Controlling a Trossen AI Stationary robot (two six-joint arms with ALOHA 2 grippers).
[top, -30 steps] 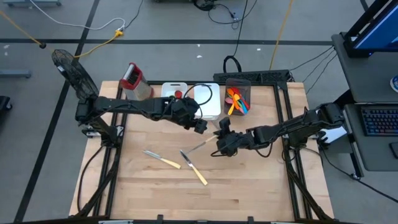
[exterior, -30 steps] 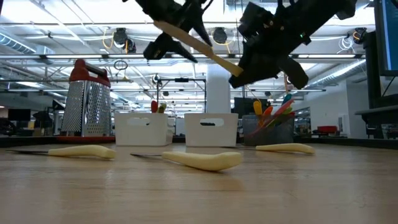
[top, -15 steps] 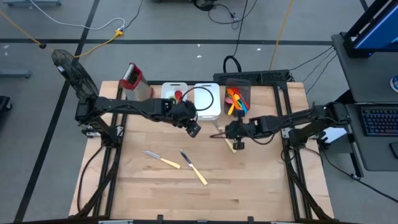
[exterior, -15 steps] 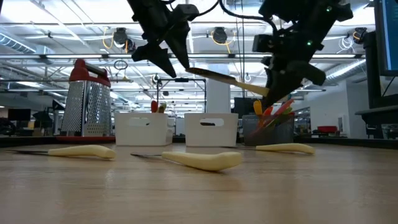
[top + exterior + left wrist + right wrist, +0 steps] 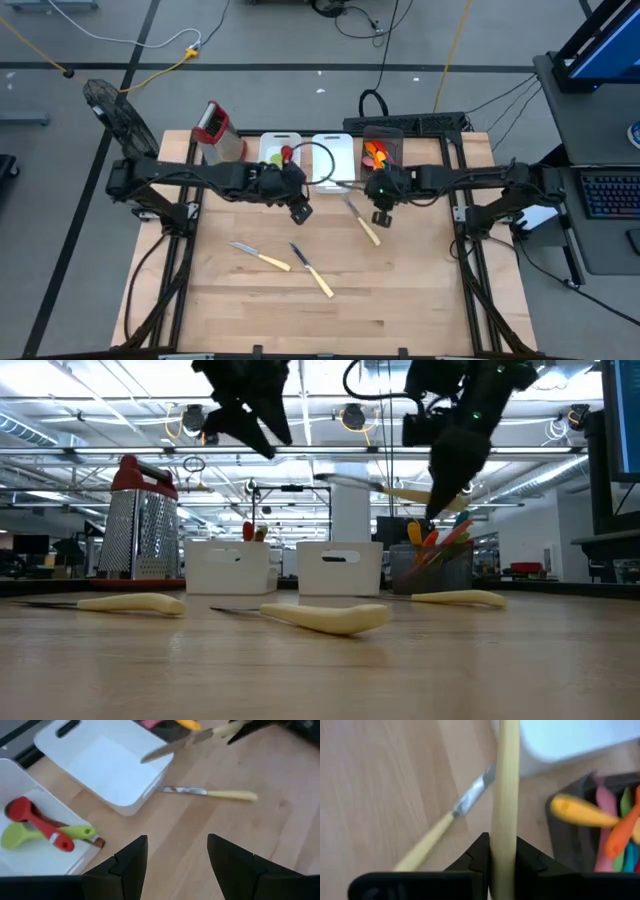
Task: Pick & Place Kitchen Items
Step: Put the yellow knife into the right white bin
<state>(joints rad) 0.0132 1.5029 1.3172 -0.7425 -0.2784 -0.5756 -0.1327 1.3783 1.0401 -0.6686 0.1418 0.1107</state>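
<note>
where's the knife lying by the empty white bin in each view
high view: knife on the table right of centre, in front of the bin
low view: rightmost of three knives
left wrist view: on the wood beside the bin's corner
right wrist view: slanting on the wood, left of the held handle
shared landmark: empty white bin

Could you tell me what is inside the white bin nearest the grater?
The left white bin holds a red spoon lying across a green spoon. The left gripper hides the bin's near corner.
</note>
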